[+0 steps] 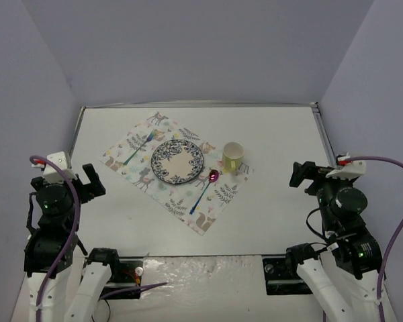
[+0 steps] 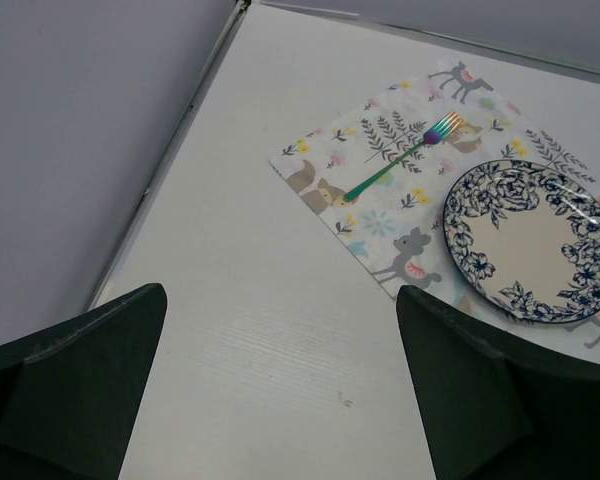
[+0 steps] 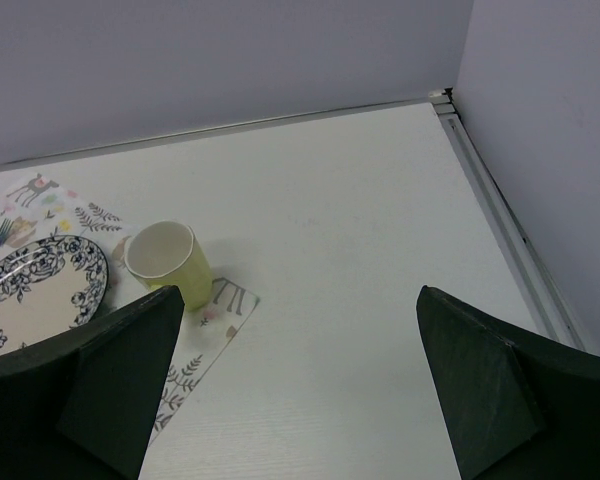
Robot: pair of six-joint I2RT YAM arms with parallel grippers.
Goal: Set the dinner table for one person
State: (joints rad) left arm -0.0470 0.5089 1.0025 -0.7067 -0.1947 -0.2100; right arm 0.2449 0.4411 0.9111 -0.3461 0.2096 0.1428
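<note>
The white dinner table (image 1: 275,134) bears a printed cloth (image 1: 218,194) laid at an angle. On the cloth sit a blue-patterned plate (image 1: 178,162), an iridescent fork (image 1: 140,148) to its left, a purple-bowled spoon (image 1: 205,188) to its right and a yellow cup (image 1: 232,157) at the right corner. The plate (image 2: 532,242) and fork (image 2: 400,158) show in the left wrist view, the cup (image 3: 168,262) in the right wrist view. My left gripper (image 1: 87,180) is open and empty at the left edge. My right gripper (image 1: 303,176) is open and empty at the right.
Grey walls enclose the table on three sides. A thin metal strip (image 1: 195,104) runs along the far edge and another strip (image 3: 500,210) along the right edge. The arm bases and cables sit at the near edge.
</note>
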